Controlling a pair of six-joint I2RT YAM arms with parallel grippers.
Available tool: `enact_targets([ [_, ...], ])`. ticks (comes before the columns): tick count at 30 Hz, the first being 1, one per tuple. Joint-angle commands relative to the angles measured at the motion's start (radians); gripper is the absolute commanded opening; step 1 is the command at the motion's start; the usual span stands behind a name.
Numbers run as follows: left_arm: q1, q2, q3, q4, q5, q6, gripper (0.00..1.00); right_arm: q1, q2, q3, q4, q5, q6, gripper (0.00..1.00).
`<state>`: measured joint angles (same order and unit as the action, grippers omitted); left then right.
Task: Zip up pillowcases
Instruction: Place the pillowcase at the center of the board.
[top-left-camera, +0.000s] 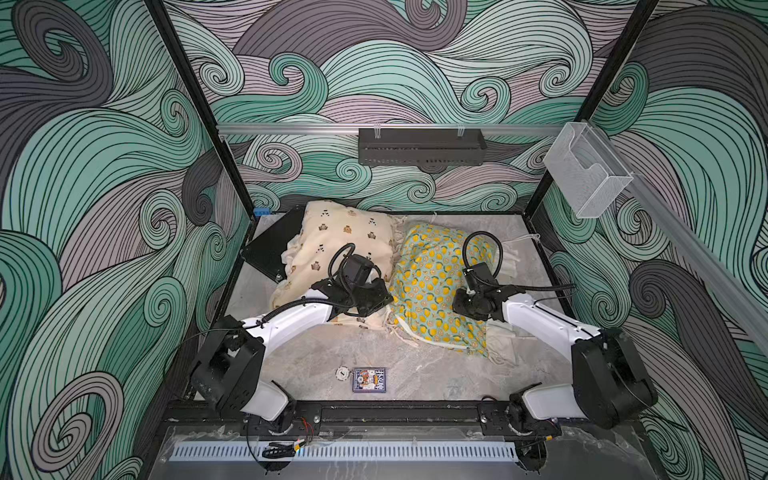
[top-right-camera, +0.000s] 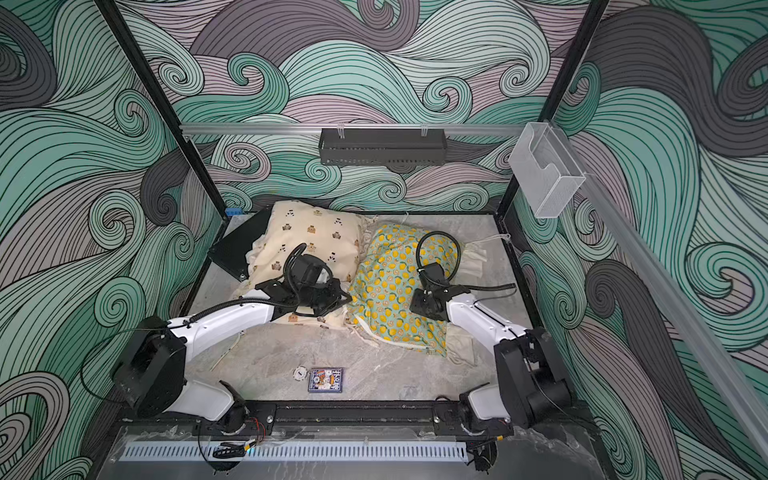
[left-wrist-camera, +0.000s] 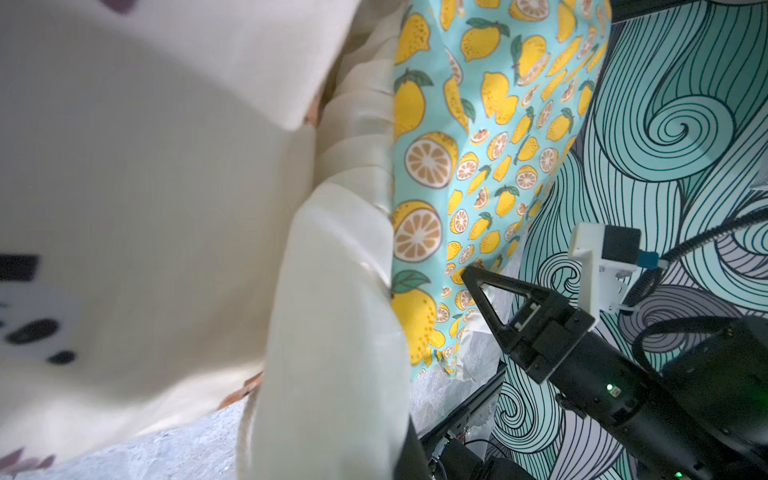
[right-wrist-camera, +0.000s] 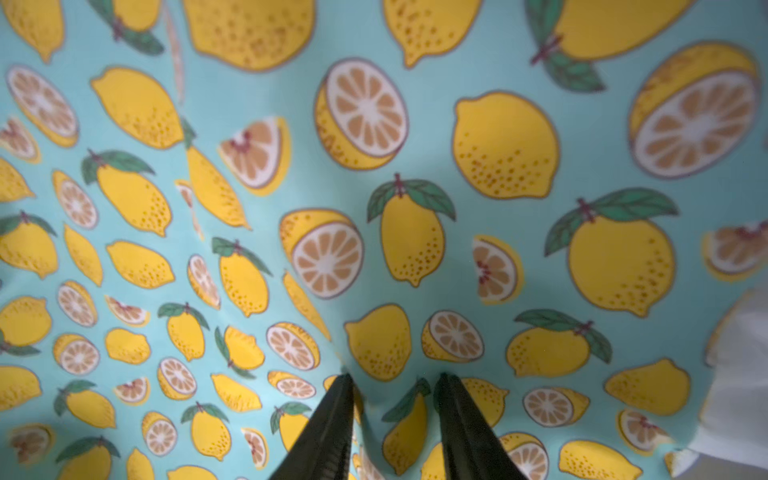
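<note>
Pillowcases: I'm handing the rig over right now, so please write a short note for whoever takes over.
Left gripper: shut, raised at the near edge of the bear pillowcase, with cream fabric right against its camera. Whether it holds cloth cannot be told.
Right gripper: jaws apart, tips pressing into the lemon pillowcase, a fold bulging between them.
Both pillowcases lie side by side on the table, edges meeting, the bear one on the robot's left.
Done: no zipper shows in any view, so nothing is confirmed zipped.
Left: find and zip both.
</note>
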<state>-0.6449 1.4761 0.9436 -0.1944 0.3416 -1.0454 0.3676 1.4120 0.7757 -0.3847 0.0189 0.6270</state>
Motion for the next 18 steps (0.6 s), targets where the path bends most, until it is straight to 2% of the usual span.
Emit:
enact_targets([
  [1, -0.032, 0.034, 0.057, -0.015, -0.016, 0.02, 0.0, -0.017, 0.012, 0.031, 0.053, 0.07, 0.0, 0.25],
  [4, -0.057, 0.058, 0.087, -0.019, -0.014, 0.026, 0.0, -0.048, 0.012, 0.033, 0.061, 0.075, 0.007, 0.14],
  [9, -0.104, 0.101, 0.147, -0.025, -0.025, 0.035, 0.0, -0.113, -0.002, 0.052, 0.076, 0.059, 0.002, 0.04],
  [13, -0.142, 0.16, 0.219, -0.044, -0.039, 0.043, 0.0, -0.168, -0.02, 0.076, 0.08, 0.077, 0.004, 0.0],
  [18, -0.195, 0.239, 0.302, -0.04, -0.064, 0.038, 0.0, -0.256, -0.038, 0.106, 0.079, 0.101, 0.026, 0.0],
])
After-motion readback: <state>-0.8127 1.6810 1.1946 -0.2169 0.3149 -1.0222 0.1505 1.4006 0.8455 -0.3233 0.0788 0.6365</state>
